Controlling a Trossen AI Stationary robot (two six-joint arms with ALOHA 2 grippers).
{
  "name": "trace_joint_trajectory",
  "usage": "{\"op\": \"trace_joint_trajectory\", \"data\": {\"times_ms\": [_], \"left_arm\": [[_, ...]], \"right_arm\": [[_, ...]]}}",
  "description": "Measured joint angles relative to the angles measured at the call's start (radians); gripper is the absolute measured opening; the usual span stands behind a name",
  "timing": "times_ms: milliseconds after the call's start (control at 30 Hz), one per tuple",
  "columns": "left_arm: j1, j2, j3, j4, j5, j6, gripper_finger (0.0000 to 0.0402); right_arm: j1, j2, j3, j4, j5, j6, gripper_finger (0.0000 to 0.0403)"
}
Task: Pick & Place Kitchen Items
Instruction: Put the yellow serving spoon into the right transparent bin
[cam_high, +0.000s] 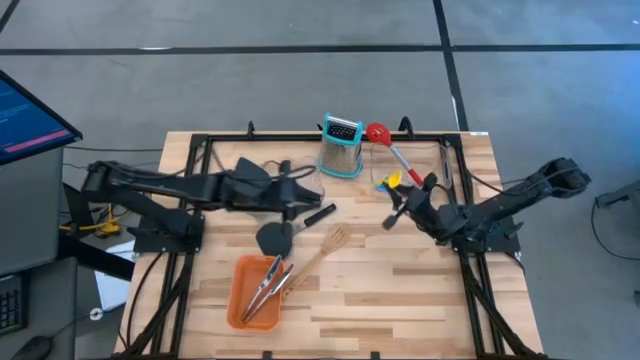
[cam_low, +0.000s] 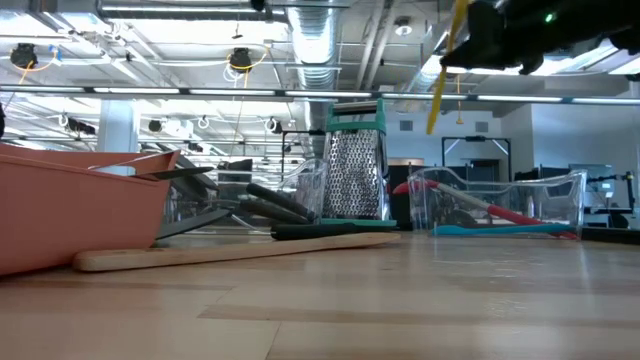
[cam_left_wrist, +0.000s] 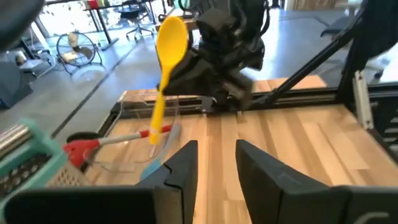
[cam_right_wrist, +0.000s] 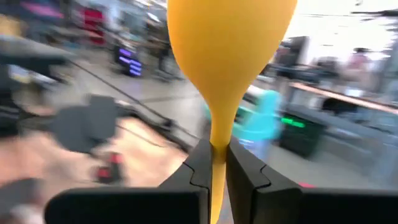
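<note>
A yellow spoon (cam_left_wrist: 163, 74) stands nearly upright in the air, bowl up, above the near end of a clear bin (cam_high: 425, 160). My right gripper (cam_high: 400, 192) is shut on it. A red slotted spoon (cam_high: 385, 140) lies in that bin with its head over the far rim. My left gripper (cam_left_wrist: 216, 163) hangs open over the table's middle and points at the yellow spoon with nothing between its fingers. A black spatula (cam_high: 275, 238) and a wooden slotted spatula (cam_high: 322, 252) lie flat on the table. Steel tongs (cam_high: 268, 287) lie in the orange tray (cam_high: 240, 300). My right gripper pinches the yellow spoon's handle (cam_right_wrist: 217, 163) between its two fingers, just below the neck of the bowl. The fingers come level from the table's right side and lie across the handle. The spoon is lifted clear, bowl (cam_right_wrist: 230, 43) up, with its handle end (cam_low: 436, 110) hanging below the fingers.
A steel grater with teal trim (cam_high: 341, 147) stands at the far middle, next to the clear bin. A black-handled tool (cam_high: 318, 215) lies below my left gripper. A black frame (cam_high: 200, 150) runs round the table. Bare wood lies at the near right.
</note>
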Motion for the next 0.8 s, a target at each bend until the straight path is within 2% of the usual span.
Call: {"op": "trace_joint_trajectory", "data": {"times_ms": [200,433,633,733,800], "left_arm": [[0.000,-0.135,-0.166,0.035,-0.004,-0.077,0.0074],[0.000,-0.170,-0.305,0.179,-0.003,-0.096,0.0055],[0.000,-0.169,-0.329,0.207,-0.003,-0.096,0.0043],[0.000,-0.168,-0.329,0.218,-0.003,-0.096,0.0038],[0.000,-0.168,-0.329,0.219,-0.003,-0.096,0.0035]], "right_arm": [[-0.099,0.000,0.000,-0.108,0.089,-0.034,0.0006],[-0.197,0.000,0.008,-0.229,0.111,-0.033,0.0005],[-0.240,0.000,0.093,-0.544,0.105,0.176,0.0003],[-0.254,0.000,0.136,-0.669,0.055,0.281,0.0002],[-0.256,0.000,0.158,-0.699,0.022,0.296,0.0002]]}}
